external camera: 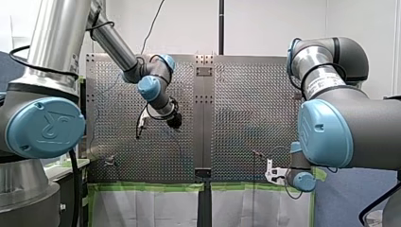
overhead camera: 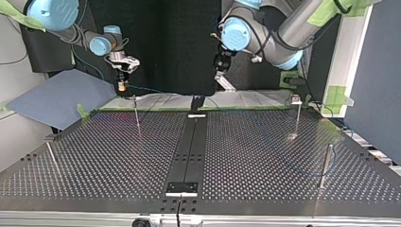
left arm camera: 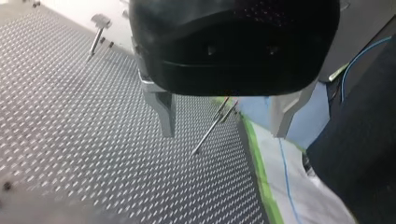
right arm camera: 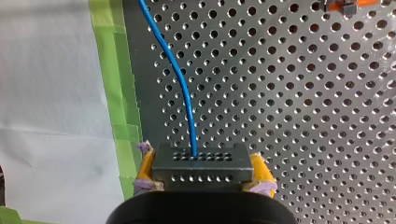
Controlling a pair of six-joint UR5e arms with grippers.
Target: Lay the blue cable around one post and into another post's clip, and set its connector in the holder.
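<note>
My right gripper (right arm camera: 201, 179) has its yellow pads shut on the dark connector block (right arm camera: 201, 164). The blue cable (right arm camera: 180, 79) leaves the block and runs ahead over the perforated plate beside the green tape. In the top view my right gripper (overhead camera: 122, 85) hangs at the far left edge of the table, just behind a thin post (overhead camera: 136, 114). My left gripper (left arm camera: 224, 128) is open, its metal fingers (left arm camera: 163, 112) apart and bare, with a slanted post (left arm camera: 212, 127) ahead of it. In the top view my left gripper (overhead camera: 220, 70) hovers above the far middle.
More posts stand on the plate (overhead camera: 265, 156): one with a clip (overhead camera: 296, 116) at the top view's far right, one near right (overhead camera: 326, 163), one near left (overhead camera: 51, 153). A black holder (overhead camera: 197, 103) sits at the far middle, another bracket (overhead camera: 182, 188) at the near middle.
</note>
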